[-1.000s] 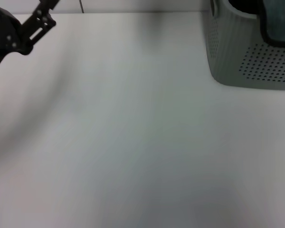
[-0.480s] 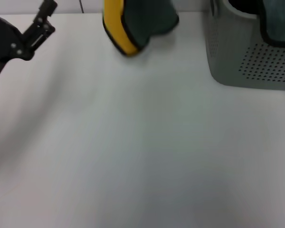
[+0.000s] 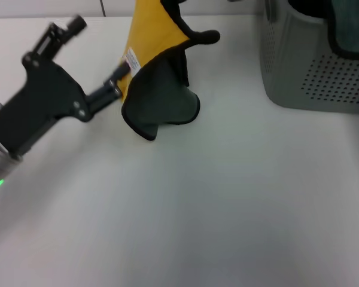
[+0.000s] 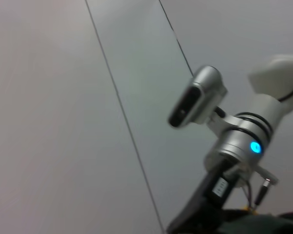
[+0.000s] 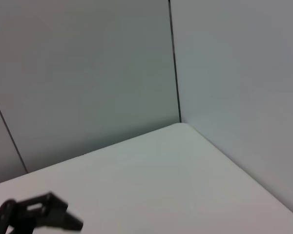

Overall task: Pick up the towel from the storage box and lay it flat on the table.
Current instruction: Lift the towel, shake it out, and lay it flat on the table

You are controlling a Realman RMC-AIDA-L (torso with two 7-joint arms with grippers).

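The towel [image 3: 161,98] hangs down from above the head view's top edge, with its yellow reverse [image 3: 149,36] showing and its dark grey-green folds resting on the white table [image 3: 215,203]. My right gripper [image 4: 202,207] shows only in the left wrist view, above the towel's dark top [image 4: 256,223], and holds it up. My left gripper [image 3: 100,49] is open at the towel's left side. Its lower finger [image 3: 110,88] is close to the towel's white label. The storage box [image 3: 311,78] stands at the back right.
A lighter teal cloth with a black edge [image 3: 352,30] lies over the storage box rim. The table's far edge meets a grey wall with a dark seam [image 5: 175,63]. The right wrist view shows the table's far corner [image 5: 180,126].
The towel came into view from the top and dropped until its lower folds rest on the table. My left gripper moved right and down, close to the towel.
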